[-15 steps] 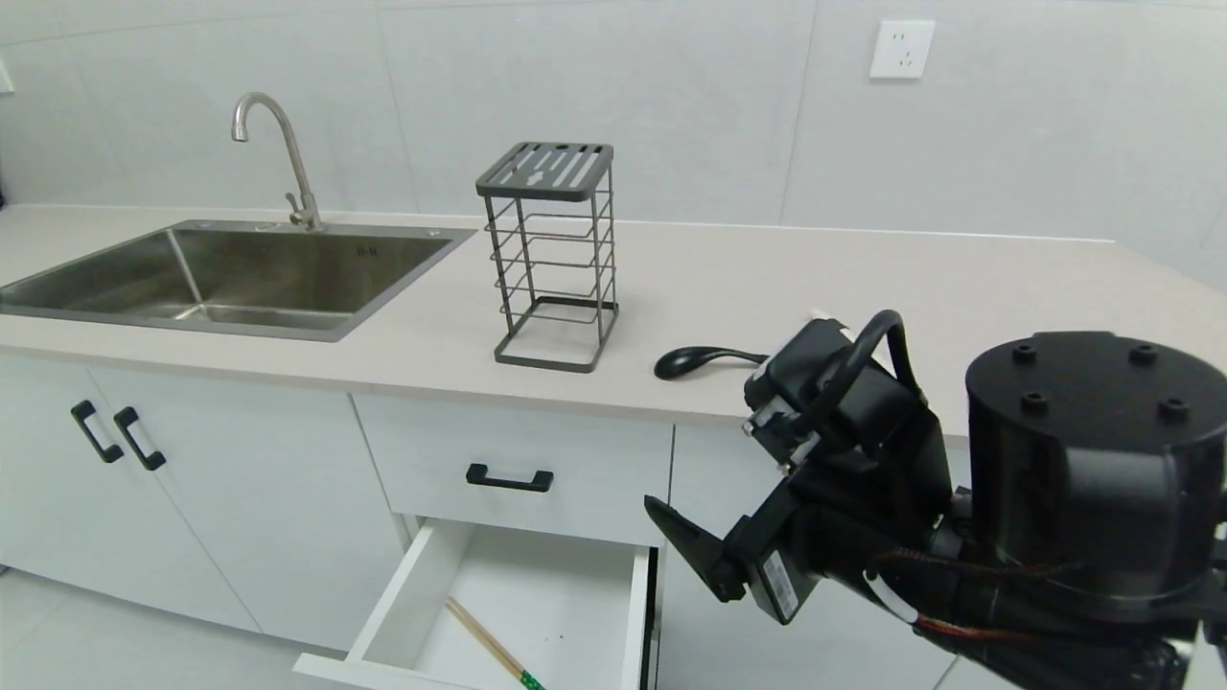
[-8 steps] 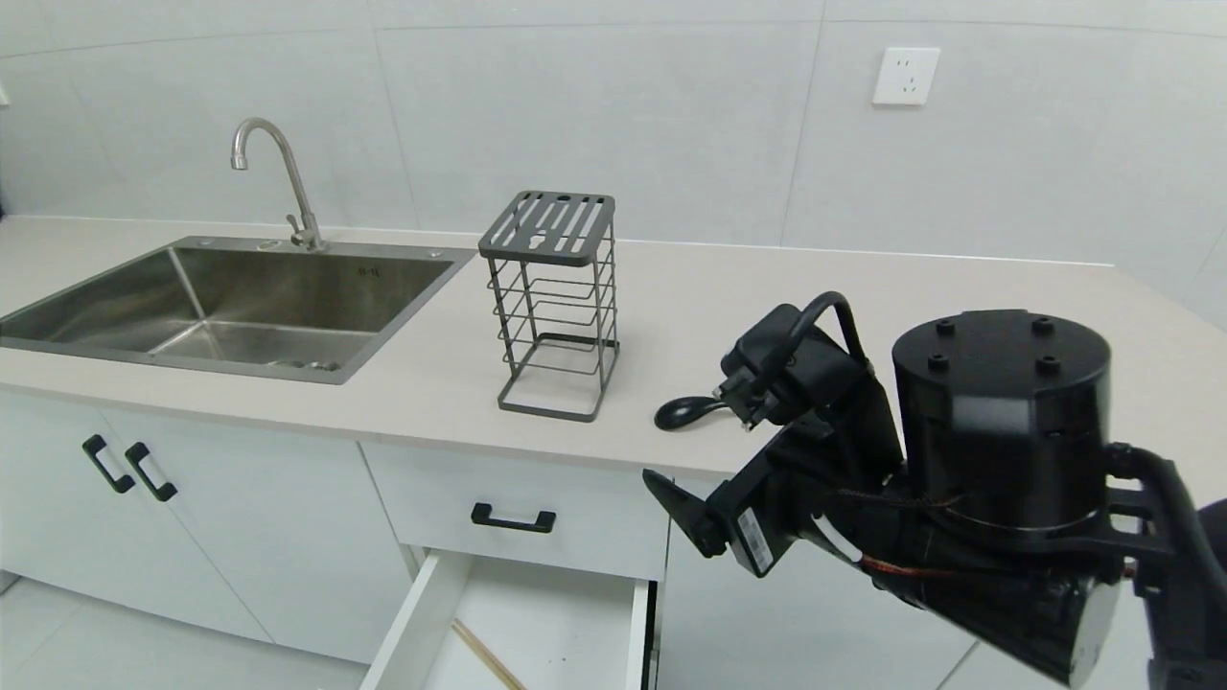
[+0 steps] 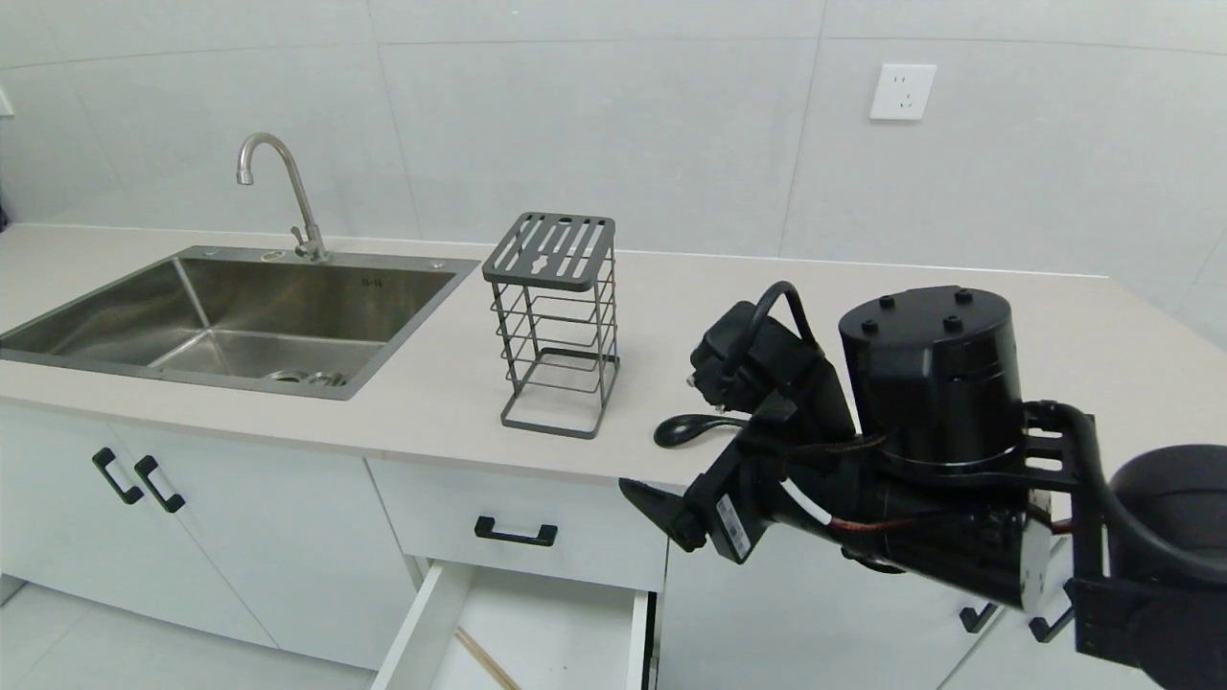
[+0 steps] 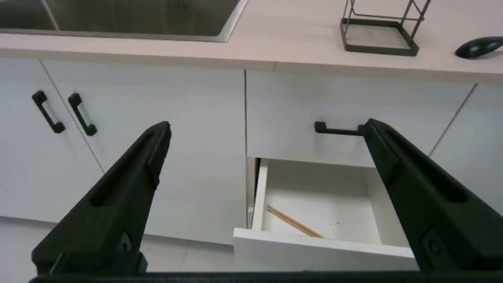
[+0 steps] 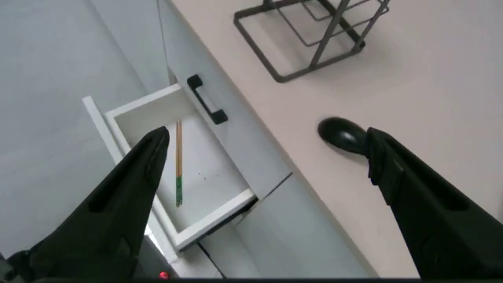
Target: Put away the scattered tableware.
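White sticker [image 3: 730,525] beside right jaws; print seemingly too small.

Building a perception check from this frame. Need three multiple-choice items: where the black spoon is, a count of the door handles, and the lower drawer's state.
1. Where does the black spoon lie?
A. on the floor
B. on the counter, beside the wire rack
C. on top of that rack

2. How many black handles are on the cabinet doors under the sink?
A. one
B. four
C. two

3. What state is the lower drawer in?
A. pulled open, chopsticks inside
B. shut
C. taken out and set on the counter

Answers:
1 B: the head view shows it near the counter's front edge, to the right of the rack.
2 C: two handles sit side by side there.
3 A: the left wrist view shows it drawn out, with the chopsticks on its floor.
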Controlling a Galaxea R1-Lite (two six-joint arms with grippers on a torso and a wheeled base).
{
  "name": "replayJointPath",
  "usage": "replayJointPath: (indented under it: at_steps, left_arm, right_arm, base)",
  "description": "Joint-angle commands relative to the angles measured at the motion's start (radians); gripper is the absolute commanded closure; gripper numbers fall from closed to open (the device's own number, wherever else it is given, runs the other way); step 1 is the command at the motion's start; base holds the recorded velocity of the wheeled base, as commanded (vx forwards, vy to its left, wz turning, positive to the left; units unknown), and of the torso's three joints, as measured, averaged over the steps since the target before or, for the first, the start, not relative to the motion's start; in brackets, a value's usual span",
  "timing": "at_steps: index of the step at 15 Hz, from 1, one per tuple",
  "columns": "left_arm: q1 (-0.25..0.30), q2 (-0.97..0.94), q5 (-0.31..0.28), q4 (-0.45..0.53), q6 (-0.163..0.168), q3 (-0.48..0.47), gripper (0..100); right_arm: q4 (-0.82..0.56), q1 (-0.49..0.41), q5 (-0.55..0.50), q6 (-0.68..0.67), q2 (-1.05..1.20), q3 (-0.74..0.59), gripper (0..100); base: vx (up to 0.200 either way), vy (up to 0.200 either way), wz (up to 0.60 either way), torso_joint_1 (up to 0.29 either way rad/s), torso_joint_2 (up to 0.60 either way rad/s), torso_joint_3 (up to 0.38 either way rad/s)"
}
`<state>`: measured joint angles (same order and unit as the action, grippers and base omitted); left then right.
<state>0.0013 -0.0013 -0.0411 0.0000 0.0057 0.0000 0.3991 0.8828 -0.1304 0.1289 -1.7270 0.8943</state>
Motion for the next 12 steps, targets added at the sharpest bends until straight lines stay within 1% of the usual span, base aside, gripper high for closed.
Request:
replayJointPath:
  at_steps: [1, 2, 3, 4, 5, 6, 8, 9, 10, 11, 12]
  left_arm:
    - [0.0, 0.001, 0.0, 0.0, 0.0, 0.0, 0]
    - [0.0, 0.001, 0.0, 0.0, 0.0, 0.0, 0]
    - [0.0, 0.001, 0.0, 0.0, 0.0, 0.0, 0]
    - [0.0, 0.001, 0.0, 0.0, 0.0, 0.0, 0]
    - [0.0, 0.001, 0.0, 0.0, 0.0, 0.0, 0]
    - [0.0, 0.001, 0.0, -0.002, 0.0, 0.0, 0]
    - [0.0, 0.001, 0.0, -0.002, 0.0, 0.0, 0]
    - [0.0, 0.001, 0.0, -0.002, 0.0, 0.0, 0]
    - [0.0, 0.001, 0.0, -0.002, 0.0, 0.0, 0]
    - [0.0, 0.001, 0.0, 0.0, 0.0, 0.0, 0]
    - [0.0, 0.001, 0.0, -0.002, 0.0, 0.0, 0]
  right_arm:
    - [0.001, -0.018, 0.0, -0.006, -0.023, 0.031, 0]
    - [0.0, -0.03, 0.002, -0.028, -0.025, 0.041, 0]
    - [0.012, -0.059, 0.002, -0.187, -0.031, 0.063, 0]
    - [0.037, -0.073, -0.003, -0.284, -0.052, 0.078, 0]
    - [0.047, -0.087, -0.005, -0.318, -0.063, 0.084, 0]
    - [0.052, -0.113, -0.005, -0.319, -0.072, 0.083, 0]
    - [0.055, -0.209, 0.003, -0.292, -0.098, 0.037, 0]
    - [0.061, -0.258, 0.022, -0.235, -0.1, -0.005, 0]
    - [0.095, -0.306, 0.083, -0.164, -0.1, -0.06, 0]
    - [0.136, -0.335, 0.115, -0.124, -0.103, -0.112, 0]
    - [0.162, -0.35, 0.118, -0.104, -0.114, -0.158, 0]
  base:
    - [0.0, 0.0, 0.0, 0.0, 0.0, 0.0]
    - [0.0, 0.0, 0.0, 0.0, 0.0, 0.0]
    - [0.0, 0.0, 0.0, 0.0, 0.0, 0.0]
    - [0.0, 0.0, 0.0, 0.0, 0.0, 0.0]
    - [0.0, 0.0, 0.0, 0.0, 0.0, 0.0]
    - [0.0, 0.0, 0.0, 0.0, 0.0, 0.0]
    - [0.0, 0.0, 0.0, 0.0, 0.0, 0.0]
    - [0.0, 0.0, 0.0, 0.0, 0.0, 0.0]
    - [0.0, 0.0, 0.0, 0.0, 0.0, 0.0]
    - [0.0, 0.0, 0.0, 0.0, 0.0, 0.0]
    - [0.0, 0.0, 0.0, 0.0, 0.0, 0.0]
